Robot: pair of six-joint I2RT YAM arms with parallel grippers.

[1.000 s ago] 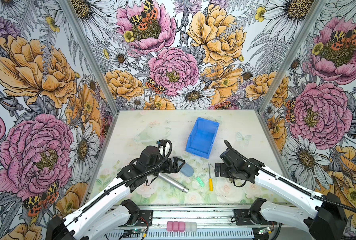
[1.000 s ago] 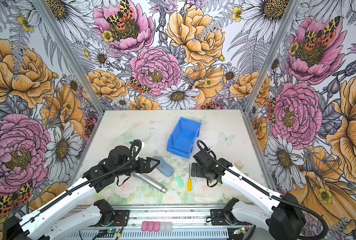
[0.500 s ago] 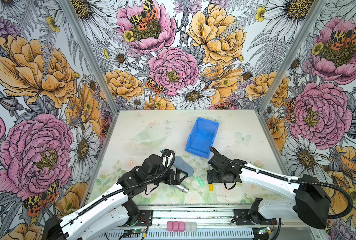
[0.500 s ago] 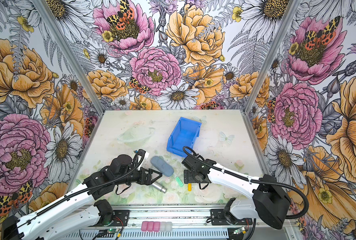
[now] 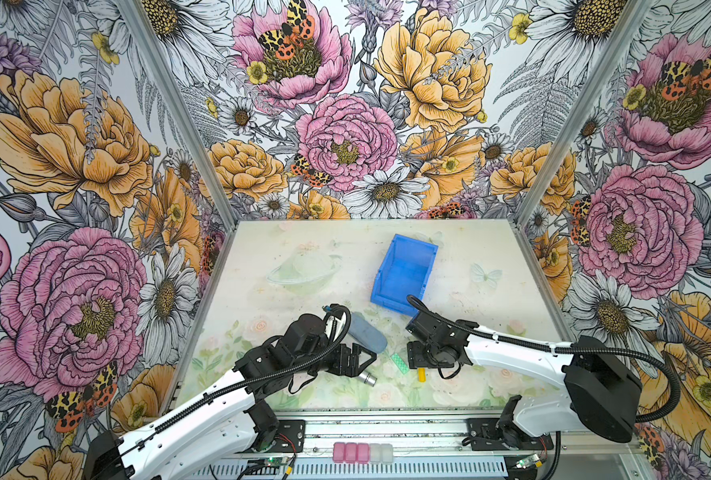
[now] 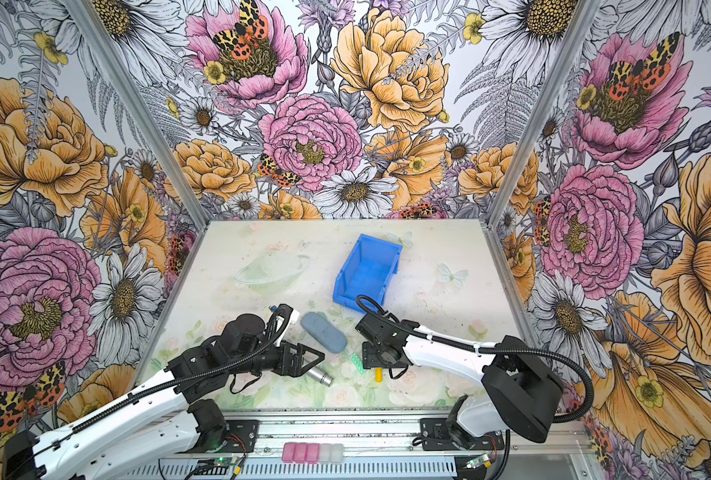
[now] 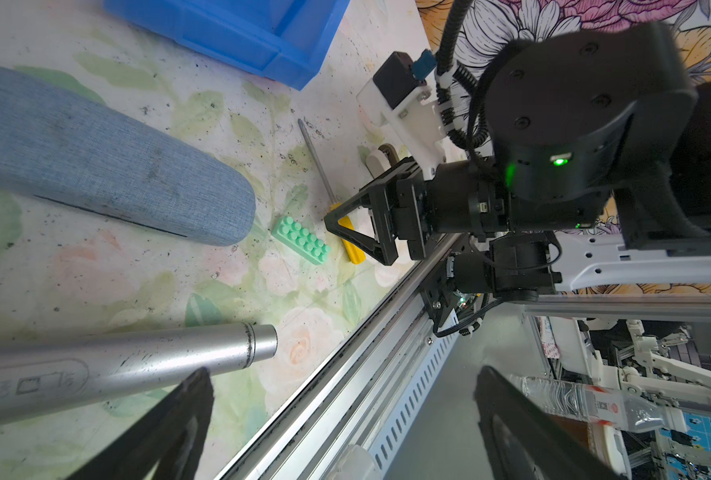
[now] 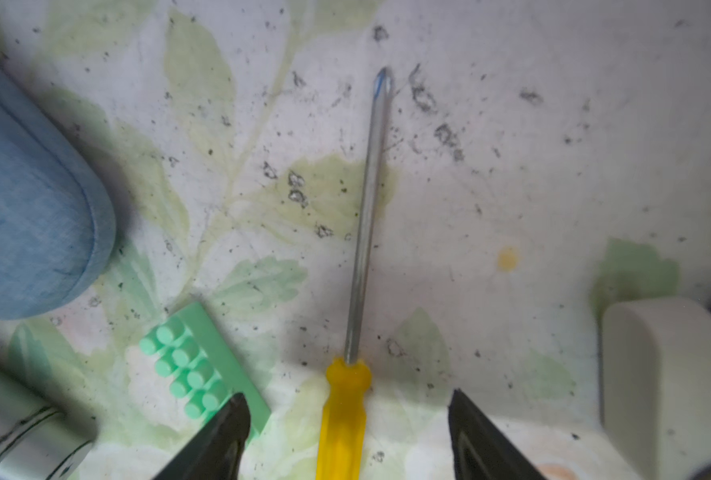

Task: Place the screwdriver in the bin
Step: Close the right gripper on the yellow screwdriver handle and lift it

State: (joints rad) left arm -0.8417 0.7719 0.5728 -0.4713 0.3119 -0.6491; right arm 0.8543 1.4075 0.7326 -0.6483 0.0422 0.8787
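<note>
Right gripper (image 8: 347, 397) fingers (image 8: 221, 432) spread, nothing clamped. Screwdriver (image 8: 343, 415) lies flat, yellow handle between them, gaps both sides. We close centred on handle, keeping finger off green brick (image 8: 196, 365) just beside. Bin (image 5: 389, 298) well beyond fingertips. Left gripper (image 7: 345, 374) slack, empty.

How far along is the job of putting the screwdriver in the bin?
Nothing is finished: the screwdriver lies on the table, and the bin looks empty. In hand: the right pincer straddles its yellow handle, open, not gripping. Left: close, lift, carry to the bin, release.
</note>
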